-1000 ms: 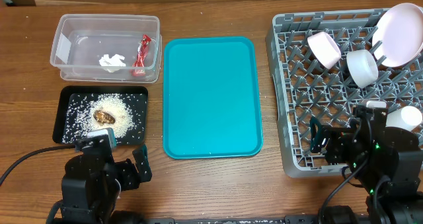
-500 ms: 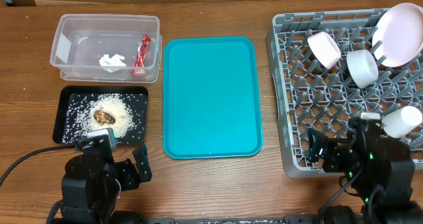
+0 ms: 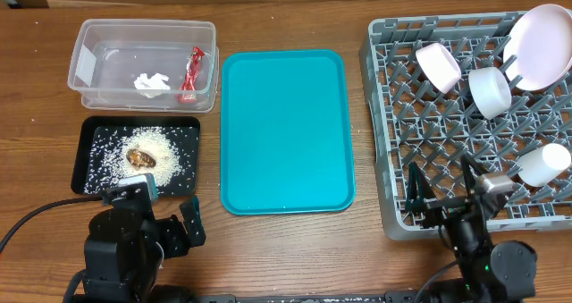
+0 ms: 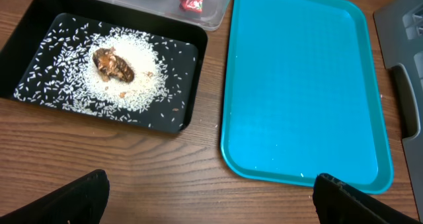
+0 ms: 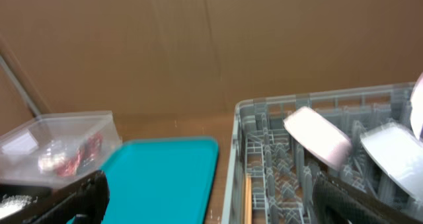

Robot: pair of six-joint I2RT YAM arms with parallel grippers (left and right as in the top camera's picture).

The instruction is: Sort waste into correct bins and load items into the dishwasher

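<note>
there, loose white rice (image 4: 142, 95) rings a small brown lump (image 4: 114, 64).

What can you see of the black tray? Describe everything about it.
The black tray is shallow, rectangular, plastic by its look, lying flat on the wooden table. Loose white rice is scattered over its floor, thickest around a brown food lump near the middle. It sits just in front of the clear tub and left of the teal tray, bare wood between them.

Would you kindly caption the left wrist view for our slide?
The left fingers frame a black tray of rice and a brown lump, beside the teal tray.
</note>
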